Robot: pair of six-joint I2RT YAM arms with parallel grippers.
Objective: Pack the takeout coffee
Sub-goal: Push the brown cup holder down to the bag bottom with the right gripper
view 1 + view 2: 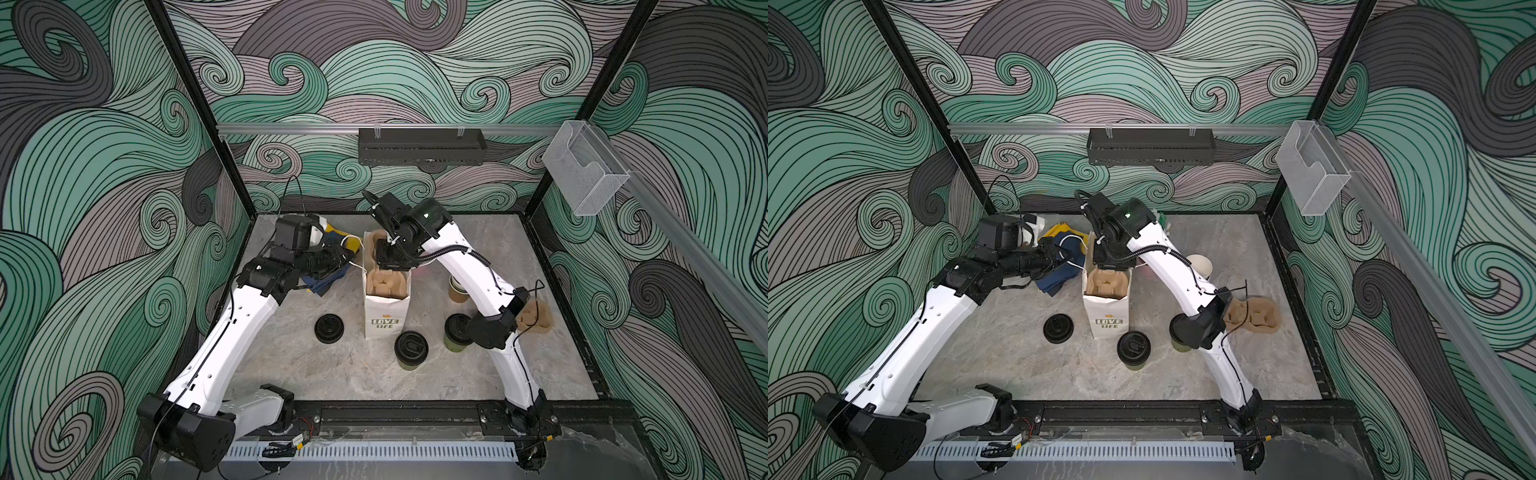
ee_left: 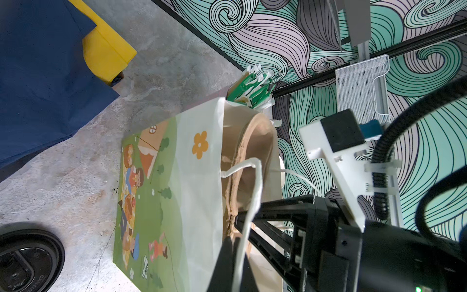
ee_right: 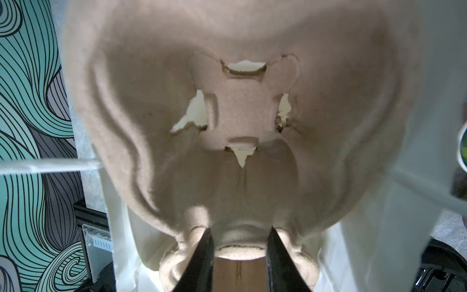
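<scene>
1. Right now my right jaws narrowly pinch the pulp cup carrier [image 3: 242,113] inside the paper bag's [image 1: 386,309] mouth; pushed crooked, it could jam.
2. Left jaws, shut on the bag's cord handle [image 2: 255,192], could tip it by pulling.
3. Both lidded cups [image 1: 411,351] [image 1: 455,334] stand on the surface [image 1: 332,374] near the bag; my right elbow [image 1: 490,332] could topple one.

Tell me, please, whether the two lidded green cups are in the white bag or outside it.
Outside: the front lidded cup and the right lidded cup stand upright on the table near the bag.
</scene>
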